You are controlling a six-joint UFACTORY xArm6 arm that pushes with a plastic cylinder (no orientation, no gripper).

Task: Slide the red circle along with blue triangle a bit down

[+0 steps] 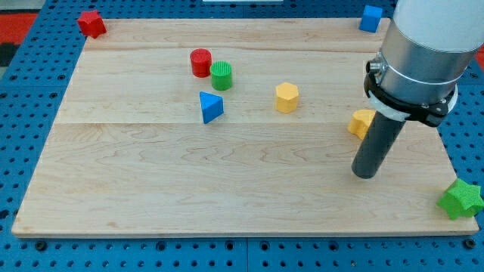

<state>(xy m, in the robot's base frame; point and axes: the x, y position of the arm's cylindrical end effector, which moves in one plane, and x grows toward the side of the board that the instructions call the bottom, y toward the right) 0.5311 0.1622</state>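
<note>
The red circle (200, 62) stands in the upper middle-left of the wooden board (227, 196). A green circle (221, 75) touches it at its lower right. The blue triangle (211, 107) lies just below these two. My tip (364, 174) is far to the view's right of them, on the board's right side, just below a yellow block (362, 122) that the rod partly hides.
A yellow hexagon (286, 97) sits in the board's middle. A red block (91, 23) is at the top left corner, a blue block (370, 18) at the top right, and a green star (460, 199) at the bottom right edge.
</note>
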